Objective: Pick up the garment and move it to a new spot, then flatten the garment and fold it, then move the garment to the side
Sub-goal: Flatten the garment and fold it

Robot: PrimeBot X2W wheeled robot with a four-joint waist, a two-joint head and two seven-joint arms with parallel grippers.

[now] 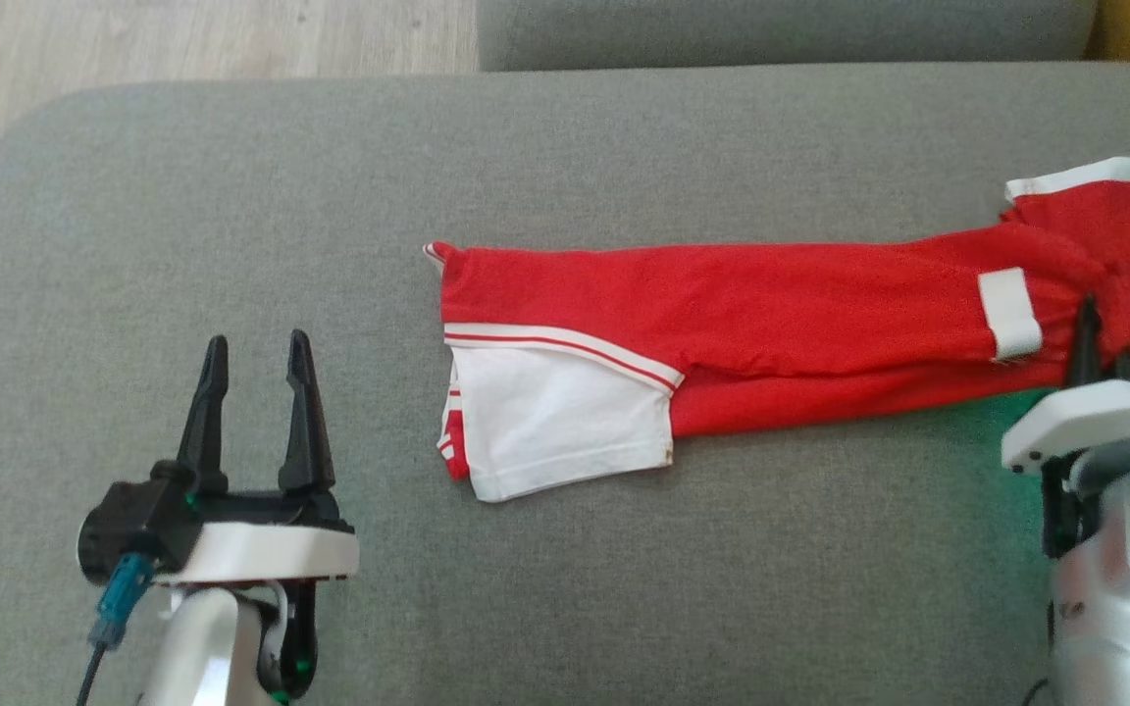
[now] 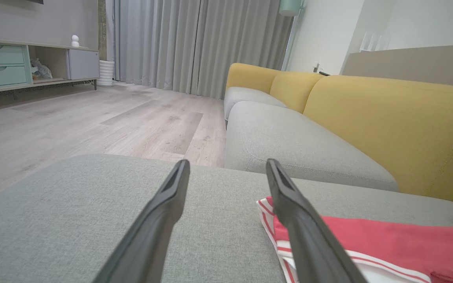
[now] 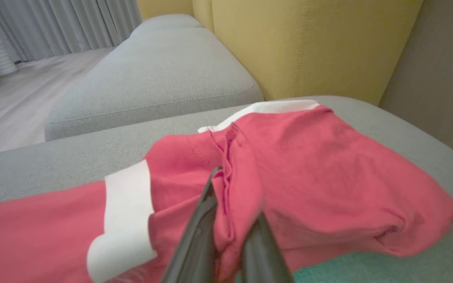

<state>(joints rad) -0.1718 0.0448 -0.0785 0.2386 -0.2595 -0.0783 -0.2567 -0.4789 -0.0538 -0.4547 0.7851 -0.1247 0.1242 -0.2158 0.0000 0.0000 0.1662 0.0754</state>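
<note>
Soft, even daylight fills the room, and shadows are faint. A green glow lands on the gray cushion (image 1: 977, 431). Close up, the garment (image 3: 328, 177) looks a bit blurry.

Right end effector (image 3: 230, 220) pinching a fold of red garment (image 3: 309, 165), white band, on grey cushion (image 3: 73, 157)
</note>
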